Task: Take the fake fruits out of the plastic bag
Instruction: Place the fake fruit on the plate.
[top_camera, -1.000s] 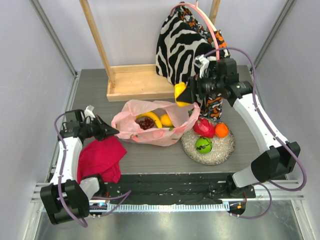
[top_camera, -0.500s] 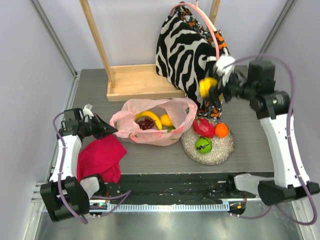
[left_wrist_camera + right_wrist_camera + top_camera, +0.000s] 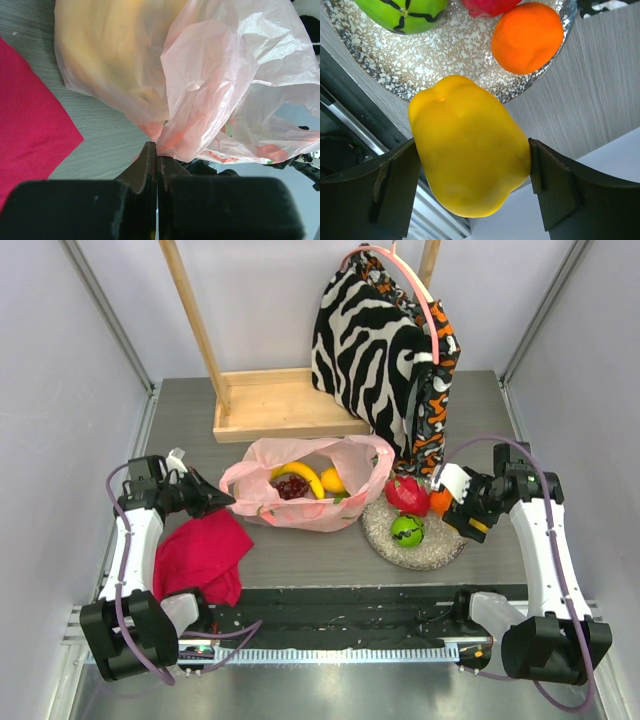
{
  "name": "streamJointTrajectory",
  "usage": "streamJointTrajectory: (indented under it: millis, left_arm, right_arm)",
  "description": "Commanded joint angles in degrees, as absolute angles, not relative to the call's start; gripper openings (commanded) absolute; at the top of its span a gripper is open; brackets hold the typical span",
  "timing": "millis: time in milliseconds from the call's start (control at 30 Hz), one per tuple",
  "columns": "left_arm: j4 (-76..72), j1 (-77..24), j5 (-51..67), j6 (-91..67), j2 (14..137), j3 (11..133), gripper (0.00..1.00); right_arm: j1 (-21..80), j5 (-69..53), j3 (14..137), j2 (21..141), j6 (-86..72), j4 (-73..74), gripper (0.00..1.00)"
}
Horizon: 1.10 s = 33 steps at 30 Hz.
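Yellow and glossy, the pepper [image 3: 470, 155] sat pinched between the right fingers [image 3: 395, 185], just over the right edge of the speckled plate [image 3: 445, 55]. The left fingers [image 3: 142, 170], pressed together, nipped the edge of the pink plastic bag [image 3: 300, 512] on the tabletop [image 3: 300, 565], with the banana [image 3: 303, 475] and grapes [image 3: 292, 487] inside it.

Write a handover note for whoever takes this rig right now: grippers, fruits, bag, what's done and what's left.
Left gripper: shut, pinching the edge of the pink plastic bag.
Right gripper: clamped on the yellow pepper, over the rim of the plate.
Done: green watermelon, red fruit and orange lie on the plate.
Left: set the pepper down, then take out the banana bunch, grapes and a yellow fruit lying in the bag.
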<state>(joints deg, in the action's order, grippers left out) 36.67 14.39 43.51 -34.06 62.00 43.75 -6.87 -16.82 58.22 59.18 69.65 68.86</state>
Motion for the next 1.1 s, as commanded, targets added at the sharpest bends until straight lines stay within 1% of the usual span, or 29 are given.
streamJointTrajectory:
  millis: [0,167,367,433,533,600,767,900,1000,1067]
  left_arm:
    - [35.95,14.68,43.42,-33.31,61.96,45.88,0.00]
    - [36.30,14.77,43.33,-33.22,62.05,46.06,0.00]
    - [36.56,14.77,43.16,-33.13,61.96,46.14,0.00]
    - [36.56,14.77,43.07,-33.13,62.05,46.06,0.00]
    - [36.65,14.85,43.24,-33.05,62.23,46.05,0.00]
    - [36.74,14.85,43.33,-33.05,62.40,46.05,0.00]
    - [36.56,14.85,43.33,-32.96,62.84,45.88,0.00]
    - [36.47,14.85,43.68,-32.96,63.46,46.23,0.00]
    - [36.65,14.85,43.86,-32.78,63.46,46.41,0.00]
    - [36.91,14.85,44.21,-32.43,63.28,46.23,0.00]
  right_arm:
    - [-7.03,-18.37,55.47,60.20,74.79,66.10,0.50]
    - [-6.86,-17.40,49.58,62.13,75.24,58.38,0.56]
    - [-3.87,-14.33,47.11,65.65,68.91,48.10,0.58]
    - [-2.90,-14.50,46.41,65.83,67.25,46.50,0.70]
    - [-1.33,-14.59,44.92,64.87,66.62,44.04,0.84]
    - [-0.53,-13.89,44.12,64.43,66.62,43.95,0.99]
    - [-0.35,-12.66,42.36,61.97,65.83,43.51,1.00]
    - [-0.35,-12.30,44.81,59.69,62.59,44.82,1.00]
    - [-0.35,-13.18,50.78,57.40,59.69,49.47,1.00]
    - [-0.35,-17.46,57.98,56.60,57.75,54.39,1.00]
